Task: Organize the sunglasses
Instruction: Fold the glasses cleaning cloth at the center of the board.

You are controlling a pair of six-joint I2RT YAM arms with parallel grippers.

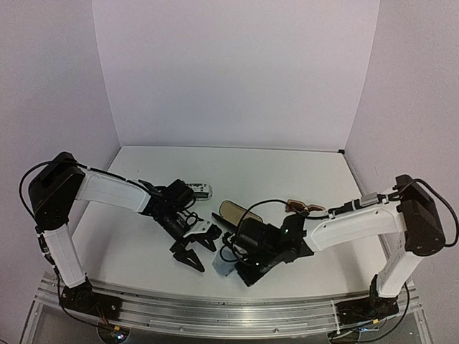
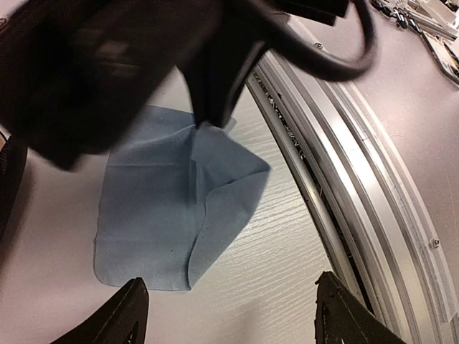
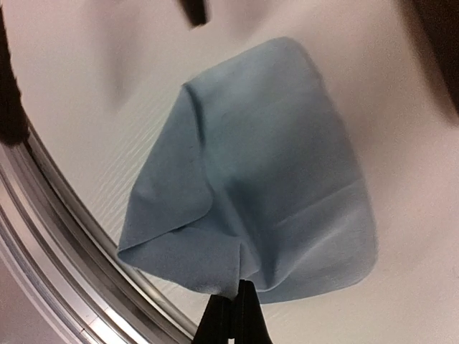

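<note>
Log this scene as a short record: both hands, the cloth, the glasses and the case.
left hand: open, holding nothing, over the table near the cloth
right hand: shut on one edge of the blue cloth
blue cloth: partly folded over, mostly on the table near its front edge
brown sunglasses: on the table by the right arm, not held
open case: behind the two hands, lid up

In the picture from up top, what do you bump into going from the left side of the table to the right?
left hand → open black case → brown sunglasses. I skipped the blue cloth because it is in front of the case.
</note>
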